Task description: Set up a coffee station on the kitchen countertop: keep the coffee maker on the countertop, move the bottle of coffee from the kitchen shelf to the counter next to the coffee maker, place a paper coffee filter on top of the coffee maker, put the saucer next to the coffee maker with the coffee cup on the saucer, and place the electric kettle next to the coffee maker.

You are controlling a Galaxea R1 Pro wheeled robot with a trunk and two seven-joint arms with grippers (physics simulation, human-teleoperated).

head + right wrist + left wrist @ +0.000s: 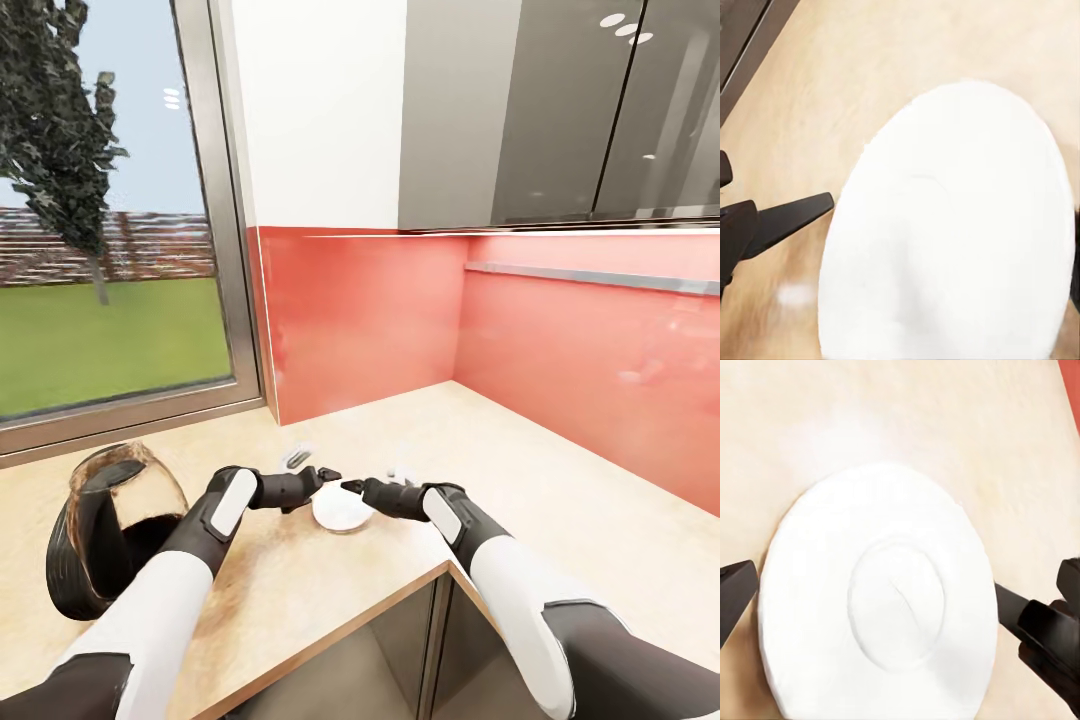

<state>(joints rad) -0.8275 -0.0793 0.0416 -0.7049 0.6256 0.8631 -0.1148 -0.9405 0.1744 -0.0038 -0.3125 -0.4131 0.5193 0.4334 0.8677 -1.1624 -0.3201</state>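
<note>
A white saucer point(341, 513) lies flat on the tan counter point(560, 500), near the front edge where the counter turns its inner corner. Both arms reach in over it. The left claw point(330, 474) and the right claw point(352, 487) hover almost tip to tip just above the saucer's far rim. In the left wrist view the saucer point(881, 607) sits between two dark fingers point(735, 592) spread wider than the plate, so that claw is spread and empty. In the right wrist view one finger point(791, 217) lies beside the saucer point(952, 225); whether that claw is spread cannot be told.

A glass kettle point(115, 525) stands upright by the left forearm, toward the counter's left front edge.

Risks, as judgement: the two claws could collide, being so close. A thin flat saucer may slide toward the front edge if nudged instead of gripped. The left elbow could knock the kettle off.
</note>
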